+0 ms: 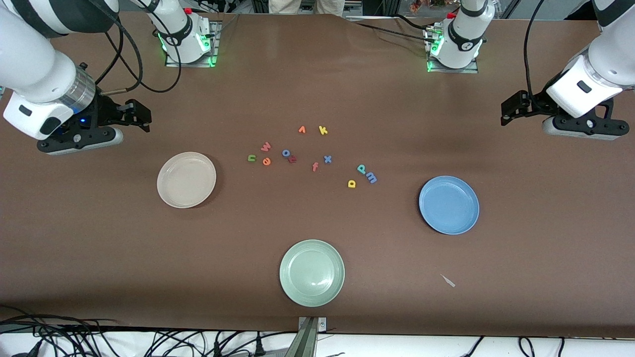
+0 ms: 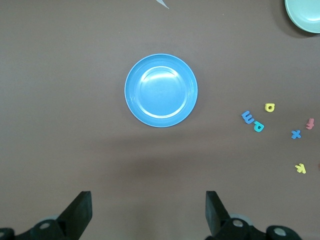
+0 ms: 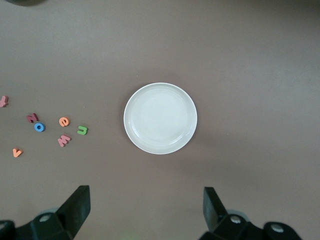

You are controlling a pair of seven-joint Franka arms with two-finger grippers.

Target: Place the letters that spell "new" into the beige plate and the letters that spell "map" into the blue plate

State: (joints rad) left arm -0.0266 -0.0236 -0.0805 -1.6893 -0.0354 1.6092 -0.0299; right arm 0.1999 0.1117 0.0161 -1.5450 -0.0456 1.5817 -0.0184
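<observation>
Nearest the camera sits a green plate, with nothing in it. Close by, toward the left arm's end, lies a tiny pale scrap. Everything rests on a flat brown surface. Black cables run along its near edge, and the two arm bases with green lights stand at the top.

Farther from the camera than the green plate are two more plates, both bare. One is the beige plate, toward the right arm's end. One is the blue plate, toward the left arm's end.

Little foam letters lie between them, all on the surface. Closest to the beige plate are the green n, the orange e and the pinkish w. Closest to the blue plate are the yellow a, the teal p and the blue m. Scattered among these are a blue o touching a dark red letter, a pink f, a blue x, an orange v and a yellow k.

High over its own end of the surface, the right hand is open and holds nothing. The left hand is open over its end and holds nothing too. Each looks down on a plate with lots of bare room around it.
</observation>
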